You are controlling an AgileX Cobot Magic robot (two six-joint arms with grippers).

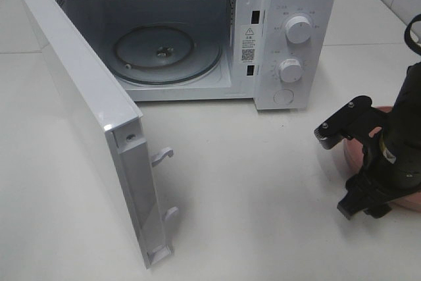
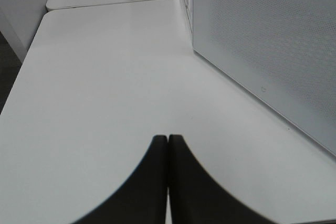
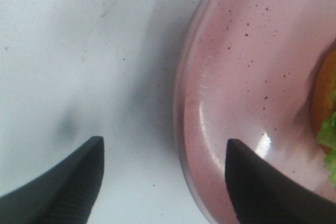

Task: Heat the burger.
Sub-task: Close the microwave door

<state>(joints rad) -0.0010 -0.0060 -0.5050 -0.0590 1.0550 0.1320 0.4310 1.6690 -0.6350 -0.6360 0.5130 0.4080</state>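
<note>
Only an edge of the burger (image 3: 326, 114) shows in the right wrist view: orange bun over green lettuce, lying on a round pink speckled plate (image 3: 247, 66). My right gripper (image 3: 164, 150) is open and straddles the plate's rim, one finger over the white table and the other over the plate's inside, with nothing held. In the exterior view the right gripper (image 1: 337, 172) hangs over the plate (image 1: 346, 154) at the right edge, and the arm hides the burger. My left gripper (image 2: 168, 140) is shut and empty above the table, and the exterior view does not show it.
A white microwave (image 1: 289, 31) stands at the back with its glass turntable (image 1: 164, 51) bare. Its door (image 1: 85, 116) swings out toward the front left. The door's meshed face (image 2: 262, 40) stands close beside the left gripper. White table (image 1: 250, 182) lies between door and plate.
</note>
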